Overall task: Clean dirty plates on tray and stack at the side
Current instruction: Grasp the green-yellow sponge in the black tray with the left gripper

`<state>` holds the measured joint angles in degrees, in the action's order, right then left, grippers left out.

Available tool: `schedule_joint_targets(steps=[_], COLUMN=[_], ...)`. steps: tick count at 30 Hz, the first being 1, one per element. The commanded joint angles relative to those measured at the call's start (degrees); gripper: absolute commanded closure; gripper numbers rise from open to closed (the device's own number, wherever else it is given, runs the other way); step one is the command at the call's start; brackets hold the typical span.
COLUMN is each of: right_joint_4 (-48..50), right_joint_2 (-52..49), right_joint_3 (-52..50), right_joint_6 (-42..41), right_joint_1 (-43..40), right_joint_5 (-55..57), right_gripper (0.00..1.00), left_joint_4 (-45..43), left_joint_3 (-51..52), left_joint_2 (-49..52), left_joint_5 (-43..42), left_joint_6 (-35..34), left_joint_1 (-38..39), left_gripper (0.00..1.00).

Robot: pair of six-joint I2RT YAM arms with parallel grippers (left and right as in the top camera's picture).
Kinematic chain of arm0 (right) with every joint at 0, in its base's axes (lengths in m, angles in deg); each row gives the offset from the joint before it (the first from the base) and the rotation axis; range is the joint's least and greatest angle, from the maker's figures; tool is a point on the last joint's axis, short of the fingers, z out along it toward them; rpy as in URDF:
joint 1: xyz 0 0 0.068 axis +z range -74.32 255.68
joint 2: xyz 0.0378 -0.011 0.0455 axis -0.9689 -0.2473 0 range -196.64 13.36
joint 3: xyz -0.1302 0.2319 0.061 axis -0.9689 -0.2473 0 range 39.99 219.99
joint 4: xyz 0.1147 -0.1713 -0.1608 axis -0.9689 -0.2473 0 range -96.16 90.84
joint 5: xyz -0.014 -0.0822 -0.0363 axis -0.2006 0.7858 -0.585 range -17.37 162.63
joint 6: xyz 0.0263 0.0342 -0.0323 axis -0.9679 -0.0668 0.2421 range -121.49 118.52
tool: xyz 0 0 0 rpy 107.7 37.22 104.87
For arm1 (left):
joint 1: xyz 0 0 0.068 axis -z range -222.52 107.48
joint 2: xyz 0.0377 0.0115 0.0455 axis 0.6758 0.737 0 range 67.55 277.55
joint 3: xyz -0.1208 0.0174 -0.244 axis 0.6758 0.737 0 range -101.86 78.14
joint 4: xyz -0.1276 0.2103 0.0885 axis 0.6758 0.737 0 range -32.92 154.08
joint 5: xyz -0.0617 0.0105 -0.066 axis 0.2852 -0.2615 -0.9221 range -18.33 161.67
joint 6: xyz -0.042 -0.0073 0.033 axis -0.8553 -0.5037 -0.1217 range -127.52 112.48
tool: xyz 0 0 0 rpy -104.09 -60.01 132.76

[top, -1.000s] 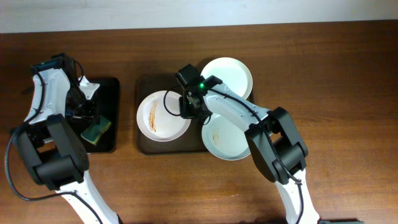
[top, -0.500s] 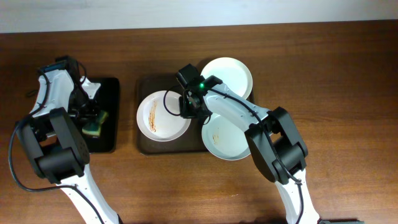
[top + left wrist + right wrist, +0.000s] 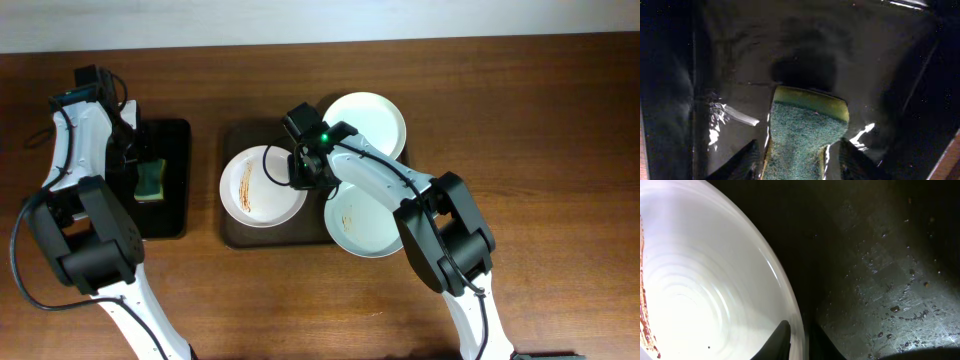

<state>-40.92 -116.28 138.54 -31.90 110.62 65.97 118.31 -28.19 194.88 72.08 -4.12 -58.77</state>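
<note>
Overhead: left pincer (image 3: 147, 170) sits over the glossy black tray (image 3: 175, 215), clamped on a green sponge (image 3: 152, 183). Right pincer (image 3: 288, 172) is at the right edge of the smeared plate (image 3: 255, 190), which lies on the left half of the brown tray (image 3: 232, 232). A clean-looking plate (image 3: 368, 120) is beyond and to the right of that pincer, overhanging the tray's far corner. A faintly streaked plate (image 3: 362, 222) is nearer and to the right, overhanging the tray's near edge. The tray rests mid-desk (image 3: 540, 150).

Left wrist: the sponge is squeezed between both fingers (image 3: 742, 159), scrubby green face up with a yellow edge at the far end. Wet black tray floor lies below and ahead of the tips.

Right wrist: the pincer is closed on the smeared plate's rim. One finger (image 3: 781, 339) is inside the rim; the other is outside and hard to separate from the dark tray. The plate fills the left side, with an orange-brown streak at the far left edge. Wet textured tray floor is to the right.
</note>
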Motion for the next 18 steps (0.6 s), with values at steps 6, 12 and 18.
schedule_joint_targets(steps=[6, 12, 18], right_joint_4=[0.09, 0.22, 0.22], right_joint_2=[-1.25, -1.25, -1.25], right_joint_3=[-0.90, -0.90, -0.90], right_joint_6=[-0.07, -0.07, -0.07], right_joint_1=[0.31, 0.31, 0.31], right_joint_5=[1.36, 1.40, 1.40], right_gripper=[0.84, 0.84, 0.84], left_joint_4=[1.77, 1.07, 8.07], left_joint_3=[1.40, 1.40, -6.08], left_joint_2=[4.83, 6.38, 5.92], left_joint_5=[-1.95, -3.21, -3.21], left_joint_6=[1.60, 2.89, 2.89], left_joint_1=[0.11, 0.11, 0.11], left_gripper=[0.57, 0.89, 0.99])
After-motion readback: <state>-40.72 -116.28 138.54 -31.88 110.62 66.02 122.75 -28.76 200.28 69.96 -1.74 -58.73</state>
